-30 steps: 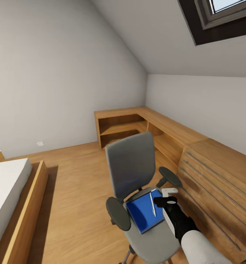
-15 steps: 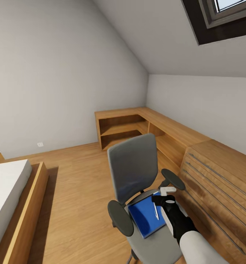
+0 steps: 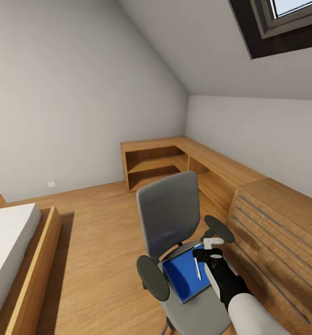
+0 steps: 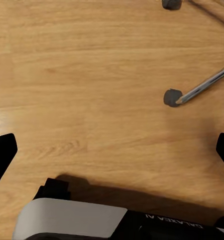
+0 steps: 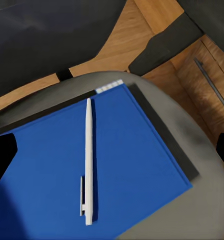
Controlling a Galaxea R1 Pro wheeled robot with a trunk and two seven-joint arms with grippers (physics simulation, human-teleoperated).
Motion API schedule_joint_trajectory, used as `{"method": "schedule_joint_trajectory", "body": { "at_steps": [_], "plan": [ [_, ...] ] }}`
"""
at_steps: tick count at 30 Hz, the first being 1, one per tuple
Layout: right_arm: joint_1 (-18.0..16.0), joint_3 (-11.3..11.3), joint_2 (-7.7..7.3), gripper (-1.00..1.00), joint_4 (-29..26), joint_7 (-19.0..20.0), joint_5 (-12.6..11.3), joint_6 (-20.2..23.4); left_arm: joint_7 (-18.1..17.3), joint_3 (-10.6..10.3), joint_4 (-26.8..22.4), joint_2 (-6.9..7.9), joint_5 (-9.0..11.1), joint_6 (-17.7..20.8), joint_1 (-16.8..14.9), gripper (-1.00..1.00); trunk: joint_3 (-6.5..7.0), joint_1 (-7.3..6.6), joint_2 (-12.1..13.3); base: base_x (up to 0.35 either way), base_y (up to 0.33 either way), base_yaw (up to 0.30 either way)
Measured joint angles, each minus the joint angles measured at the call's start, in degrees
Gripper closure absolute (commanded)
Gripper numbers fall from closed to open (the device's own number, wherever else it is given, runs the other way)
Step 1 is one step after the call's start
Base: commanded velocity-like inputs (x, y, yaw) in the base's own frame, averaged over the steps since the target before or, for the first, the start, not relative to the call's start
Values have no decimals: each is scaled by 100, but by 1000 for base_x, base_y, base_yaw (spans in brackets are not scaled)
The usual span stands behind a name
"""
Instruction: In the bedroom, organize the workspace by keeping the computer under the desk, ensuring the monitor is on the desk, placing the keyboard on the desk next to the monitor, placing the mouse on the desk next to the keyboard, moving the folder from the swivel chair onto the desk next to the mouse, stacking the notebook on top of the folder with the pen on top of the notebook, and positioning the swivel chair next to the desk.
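One open right pincer (image 3: pixel 213 248) is held just above a pen (image 5: pixel 88 161) that could be knocked off its notebook (image 5: pixel 117 165).

Swivel chair (image 3: pixel 174 223): base and lower seat cut off by the head view's bottom edge. Right gripper (image 3: pixel 211 249) overlaps the far corner of the blue notebook (image 3: pixel 186 272); jaw gap unresolved from the head. In the right wrist view its fingertips (image 5: pixel 1 155) are clipped at the picture's sides. Folder (image 5: pixel 164 135): a dark strip shows past the notebook's edge, the rest covered. Pen (image 5: pixel 88 160): tapered tip clear in the right wrist view. Left gripper (image 4: pixel 112 150): fingertips clipped at both sides. Bed (image 3: pixel 7 246) cut off at the picture's side.
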Motion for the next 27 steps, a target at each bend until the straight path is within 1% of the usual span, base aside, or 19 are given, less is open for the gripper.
{"method": "schedule_joint_trajectory", "body": {
  "at_steps": [10, 16, 20, 27],
  "plan": [
    [-1, 5, 0, -100, 2, -2, 11, 14, 1, 0, 0, 0, 0, 0, 0, -100, 180, -220, 401, 0, 0, 0],
    [2, 9, 4, -100, 2, -2, 18, 90, -2, 0, 0, 3, 0, -2, 0, -100, 180, -220, 403, 0, 0, 0],
    [1, 16, 8, -100, 2, -5, 12, 437, 13, 0, 0, 8, 6, 0, 0, -100, 180, -220, 403, 0, 0, 0],
    [0, 20, 14, -100, -1, -9, 11, 620, 30, 1, -4, 31, 8, 8, 1, -100, 180, -220, 403, 0, 0, 0]
  ]
}}
